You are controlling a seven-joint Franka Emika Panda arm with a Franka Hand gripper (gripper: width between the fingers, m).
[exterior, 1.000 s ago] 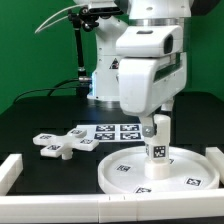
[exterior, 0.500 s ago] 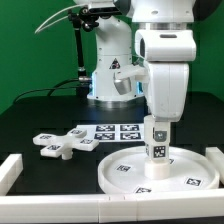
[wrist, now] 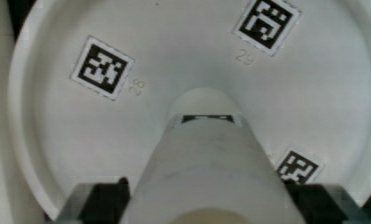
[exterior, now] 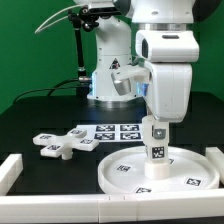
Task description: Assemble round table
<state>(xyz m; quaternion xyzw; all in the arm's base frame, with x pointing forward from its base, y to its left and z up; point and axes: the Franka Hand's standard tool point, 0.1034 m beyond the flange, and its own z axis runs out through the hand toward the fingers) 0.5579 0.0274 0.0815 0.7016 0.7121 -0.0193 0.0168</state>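
Tool (exterior: 157, 124) + wrist turned about upright leg (exterior: 157, 150) since 1 s ago, arm body now square-on to cam.

On the table (exterior: 40, 115), toward the exterior view's right and near the front, lies the disc (exterior: 160, 170). Upright on the disc's centre, touching it: leg (exterior: 156, 148). Directly over the leg the gripper (exterior: 157, 124), fingers (wrist: 107, 200) either side of its top end. To the exterior view's left of the disc, apart from it: foot piece (exterior: 60, 145). Behind and between those two, flat: marker board (exterior: 118, 131). One border bar (exterior: 10, 170) at the far left, another just right of the disc
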